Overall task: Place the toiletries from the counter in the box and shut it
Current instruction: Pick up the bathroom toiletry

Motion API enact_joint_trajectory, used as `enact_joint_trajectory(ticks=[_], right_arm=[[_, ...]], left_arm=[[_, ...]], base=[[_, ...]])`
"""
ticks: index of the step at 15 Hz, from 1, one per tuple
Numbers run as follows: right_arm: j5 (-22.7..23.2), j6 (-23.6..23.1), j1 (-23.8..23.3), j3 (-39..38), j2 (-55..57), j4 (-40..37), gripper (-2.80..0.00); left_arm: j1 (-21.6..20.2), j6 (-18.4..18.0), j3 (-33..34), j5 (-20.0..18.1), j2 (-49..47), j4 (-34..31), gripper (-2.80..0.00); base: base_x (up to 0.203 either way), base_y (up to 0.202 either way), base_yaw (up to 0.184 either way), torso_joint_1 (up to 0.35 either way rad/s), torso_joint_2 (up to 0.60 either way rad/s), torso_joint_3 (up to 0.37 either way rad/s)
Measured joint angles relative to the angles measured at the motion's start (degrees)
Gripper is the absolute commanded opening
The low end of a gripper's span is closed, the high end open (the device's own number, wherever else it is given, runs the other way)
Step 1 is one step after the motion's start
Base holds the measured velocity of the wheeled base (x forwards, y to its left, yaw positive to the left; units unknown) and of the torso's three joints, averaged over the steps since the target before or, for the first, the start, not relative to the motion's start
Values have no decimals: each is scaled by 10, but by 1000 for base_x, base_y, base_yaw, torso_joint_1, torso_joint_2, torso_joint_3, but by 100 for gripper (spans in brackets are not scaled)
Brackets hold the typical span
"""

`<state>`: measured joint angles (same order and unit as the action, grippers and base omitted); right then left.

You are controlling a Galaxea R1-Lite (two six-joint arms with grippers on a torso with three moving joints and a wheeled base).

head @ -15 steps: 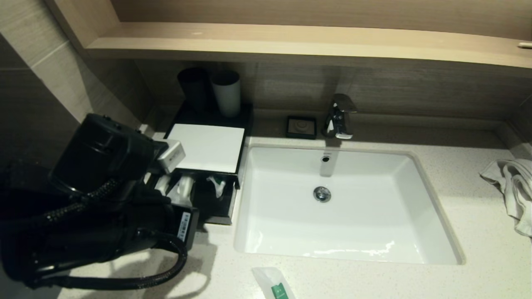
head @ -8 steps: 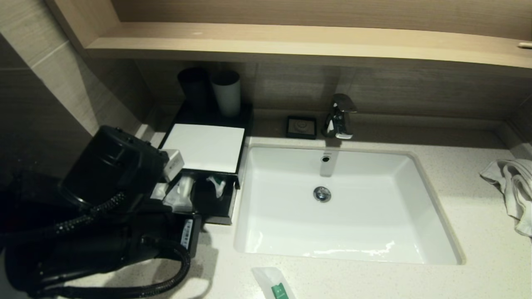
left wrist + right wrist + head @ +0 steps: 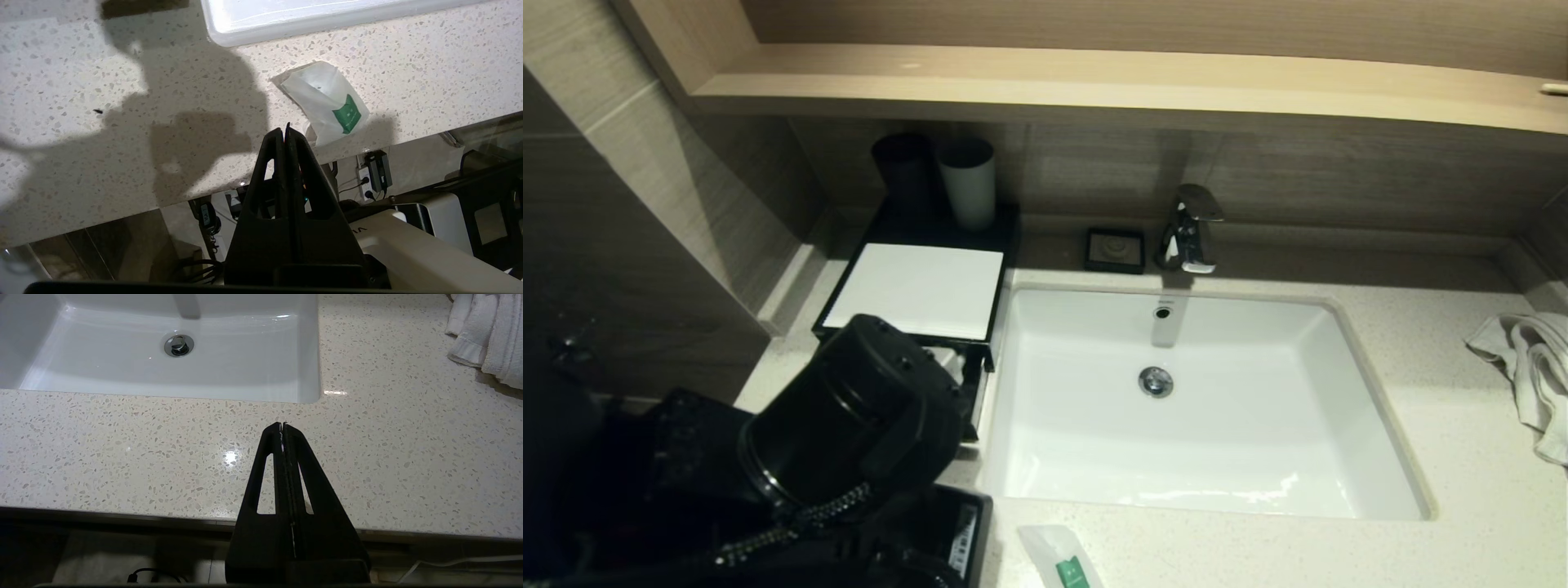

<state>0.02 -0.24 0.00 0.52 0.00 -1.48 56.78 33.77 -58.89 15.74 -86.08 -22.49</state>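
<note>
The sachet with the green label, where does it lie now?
In the head view, the sachet lies on the counter at its front edge, just in front of the sink's left corner, right of the left arm.

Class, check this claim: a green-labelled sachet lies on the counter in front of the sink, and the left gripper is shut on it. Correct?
Not quite. The left gripper is shut on nothing; the left wrist view shows the sachet lying apart from it on the counter, in front of the sink.
</note>
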Motion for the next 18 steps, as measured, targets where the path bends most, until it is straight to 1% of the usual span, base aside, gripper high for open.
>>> enact_joint_trajectory(ticks=[2,3,4,7,9,11,13,18], right_arm=[[0,0,0,0,0,0,-280],[0,0,0,0,0,0,-280],[0,0,0,0,0,0,-280],[0,0,0,0,0,0,-280],[1,0,0,0,0,0,-280],[0,0,0,0,0,0,-280],[0,0,0,0,0,0,-280],[0,0,0,0,0,0,-280]], left_arm=[[9,-8,-22,5,-22,-1,-280],[10,-21,-30,6,-34,0,-280],[10,-47,-36,6,-47,3,-280],[15,-144,-48,6,-80,11,-280],[17,-190,-57,6,-102,25,-280],[17,-223,-64,4,-122,61,-280],[17,-235,-69,2,-141,84,-280],[19,-251,-80,2,-171,90,-280]], base=[[0,0,0,0,0,0],[0,0,0,0,0,0],[0,0,0,0,0,0],[0,0,0,0,0,0],[0,0,0,0,0,0],[0,0,0,0,0,0],[0,0,0,0,0,0],[0,0,0,0,0,0]])
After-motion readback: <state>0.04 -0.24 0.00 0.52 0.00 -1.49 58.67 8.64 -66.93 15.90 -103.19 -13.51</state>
